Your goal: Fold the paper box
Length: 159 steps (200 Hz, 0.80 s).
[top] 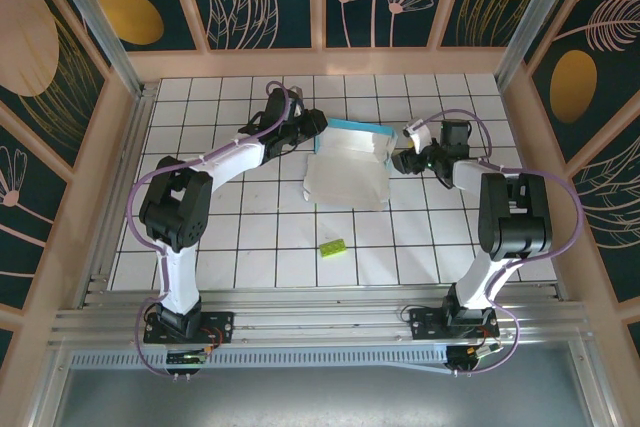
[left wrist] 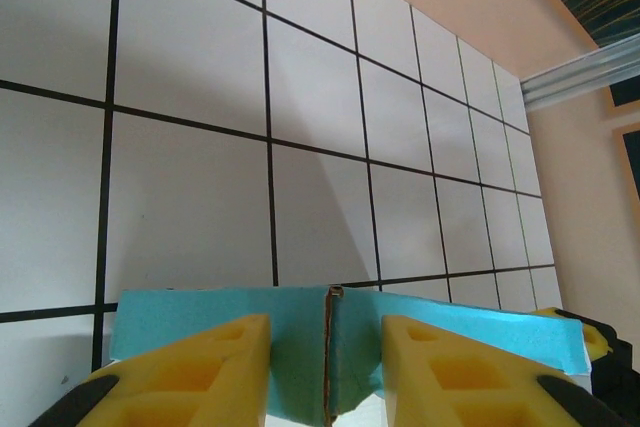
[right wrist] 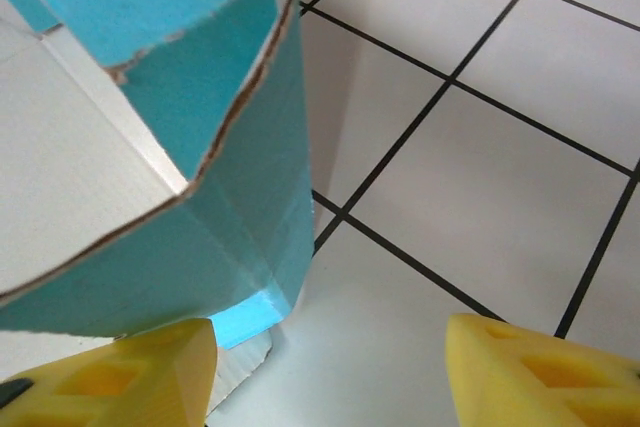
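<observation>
Top external view: the paper box (top: 348, 172) lies half-formed near the middle of the tiled table (top: 260, 237), pale side up, with a teal flap raised along its far edge. Left gripper (top: 320, 127) sits at the far-left corner of that flap; right gripper (top: 402, 160) is just off the sheet's right edge. From the left wrist, the yellow fingers (left wrist: 190, 372) stand partly apart in front of the teal flap, straddling a raw cardboard seam, the pads gripping the cardboard on both sides of it. From the right wrist, the jaws stand wide apart and hold nothing: the box's upright teal corner is just beside one finger (right wrist: 120, 377), while the gap between the fingers is over bare tile. A small lime-green block (top: 332, 246) lies well apart, nearer the arm bases
</observation>
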Tool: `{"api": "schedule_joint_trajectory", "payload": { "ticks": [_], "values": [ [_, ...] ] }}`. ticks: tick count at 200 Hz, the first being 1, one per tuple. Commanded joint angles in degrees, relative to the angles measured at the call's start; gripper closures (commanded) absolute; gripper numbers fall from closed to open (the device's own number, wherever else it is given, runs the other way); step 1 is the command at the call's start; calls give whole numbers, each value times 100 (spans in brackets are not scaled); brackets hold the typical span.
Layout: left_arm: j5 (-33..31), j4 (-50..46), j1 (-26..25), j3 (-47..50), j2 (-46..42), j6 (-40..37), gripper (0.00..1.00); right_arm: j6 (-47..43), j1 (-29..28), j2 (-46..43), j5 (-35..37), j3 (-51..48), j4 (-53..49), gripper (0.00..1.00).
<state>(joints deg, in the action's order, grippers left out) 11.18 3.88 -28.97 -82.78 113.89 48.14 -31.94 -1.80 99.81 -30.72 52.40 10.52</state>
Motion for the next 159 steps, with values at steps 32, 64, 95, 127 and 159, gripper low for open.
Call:
{"api": "schedule_joint_trajectory", "payload": {
  "ticks": [32, 64, 95, 127, 159],
  "values": [
    [112, 8, 23, -107, 68, -97, 67, -1129, 53, -212, -534, 107, -595, 24],
    [137, 25, 28, -102, 80, -125, 67, -1376, 86, -350, -567, 55, -470, 23],
    [187, 50, 23, -133, 116, -113, 67, -1681, 91, -87, -243, 425, -921, 29],
    [207, 78, 23, -145, 134, -86, 67, -2308, 184, 9, -704, 648, -1753, 25],
    [183, 36, 23, -168, 117, -134, 67, -2591, 422, 73, -970, 889, -2213, 21]
  ]
}}
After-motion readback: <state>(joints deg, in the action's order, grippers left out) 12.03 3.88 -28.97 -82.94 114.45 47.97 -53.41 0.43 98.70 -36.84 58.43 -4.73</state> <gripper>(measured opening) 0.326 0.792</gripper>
